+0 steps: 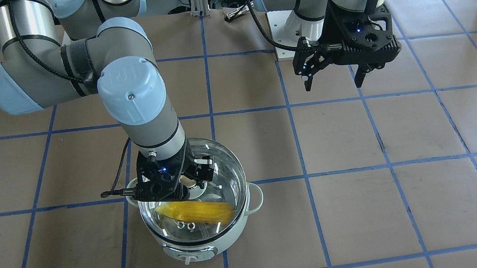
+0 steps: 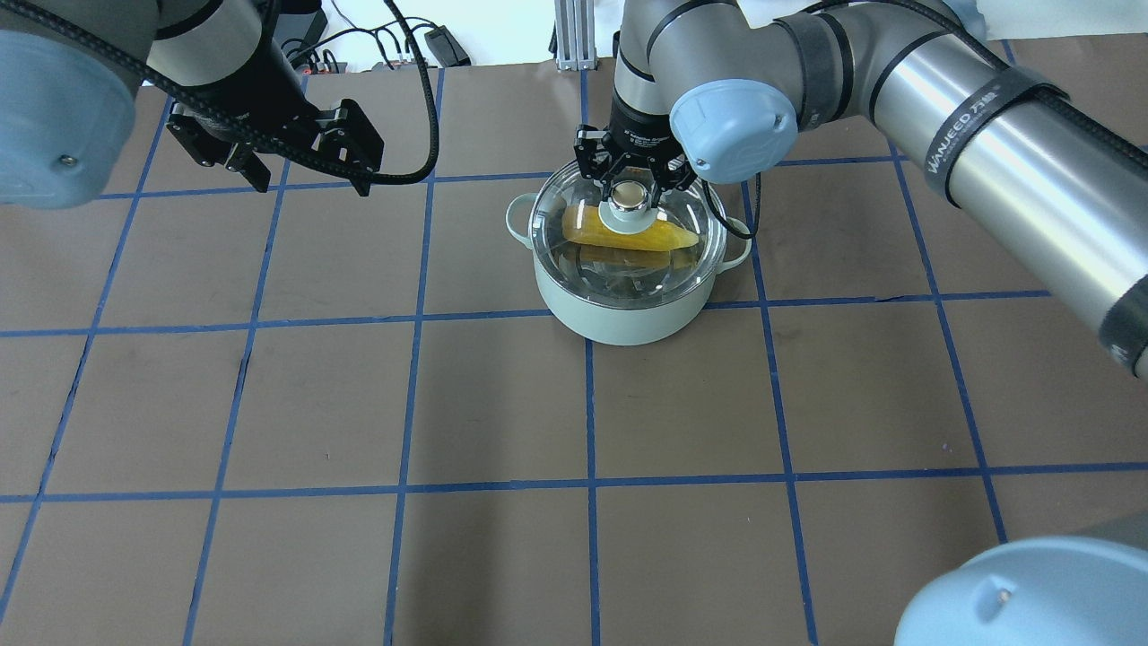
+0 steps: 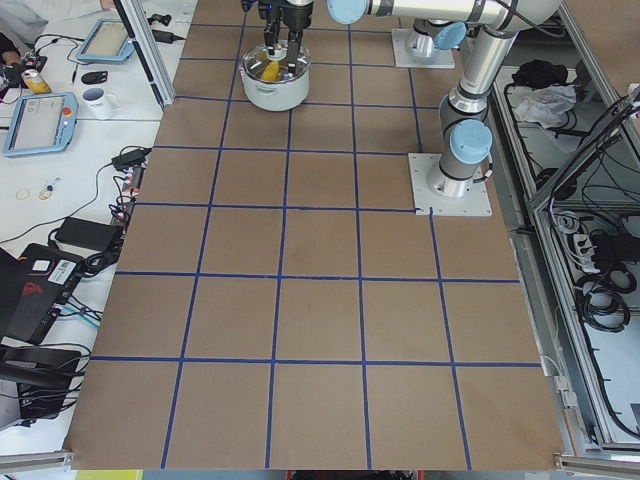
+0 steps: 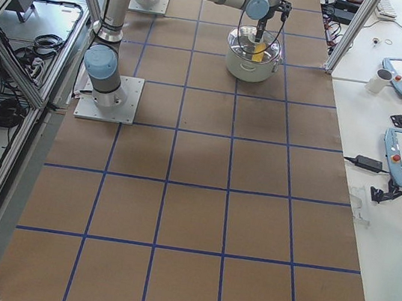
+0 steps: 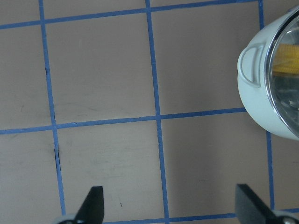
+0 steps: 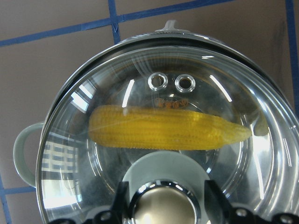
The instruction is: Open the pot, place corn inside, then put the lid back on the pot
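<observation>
The pale mint-green pot (image 1: 233, 239) stands on the table, also in the overhead view (image 2: 619, 314). The yellow corn (image 1: 198, 212) lies inside it, seen through the glass in the right wrist view (image 6: 168, 128). The clear glass lid (image 2: 691, 224) sits on the pot's rim. My right gripper (image 2: 630, 184) is directly over the lid; its fingers (image 6: 122, 200) stand on either side of the gold-beige knob (image 6: 163, 207) with small gaps, so it reads as open. My left gripper (image 1: 334, 79) is open and empty, raised over bare table away from the pot.
The table is brown paper with a blue tape grid. The pot's side handle (image 5: 250, 65) shows at the right edge of the left wrist view. Operator desks with tablets and a mug (image 3: 97, 100) lie beyond the table's far side.
</observation>
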{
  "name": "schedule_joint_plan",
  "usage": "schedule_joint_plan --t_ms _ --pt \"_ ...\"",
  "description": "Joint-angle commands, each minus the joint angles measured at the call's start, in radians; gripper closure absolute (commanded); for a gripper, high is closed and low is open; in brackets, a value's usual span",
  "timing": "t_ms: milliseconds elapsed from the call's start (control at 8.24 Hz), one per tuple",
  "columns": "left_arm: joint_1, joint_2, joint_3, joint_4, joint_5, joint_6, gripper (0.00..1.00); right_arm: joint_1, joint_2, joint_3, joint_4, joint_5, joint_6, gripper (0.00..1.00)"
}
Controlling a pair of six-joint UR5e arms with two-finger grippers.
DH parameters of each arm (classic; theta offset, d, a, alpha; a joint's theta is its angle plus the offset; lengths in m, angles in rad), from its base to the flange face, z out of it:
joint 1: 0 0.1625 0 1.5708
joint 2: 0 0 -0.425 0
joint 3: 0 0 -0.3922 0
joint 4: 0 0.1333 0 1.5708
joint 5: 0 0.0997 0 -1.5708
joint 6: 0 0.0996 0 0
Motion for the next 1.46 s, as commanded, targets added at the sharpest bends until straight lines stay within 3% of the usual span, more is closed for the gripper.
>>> schedule_joint_plan --t_ms 0,1335 --pt "0.0 -0.003 -0.001 0.005 -0.004 -0.003 0.0 0.0 -0.002 0.0 -0.007 0.0 -0.001 0.3" --pt "0.001 -0.019 -0.001 0.011 -0.006 -0.014 0.0 0.0 -0.003 0.031 -0.085 0.016 0.008 0.29"
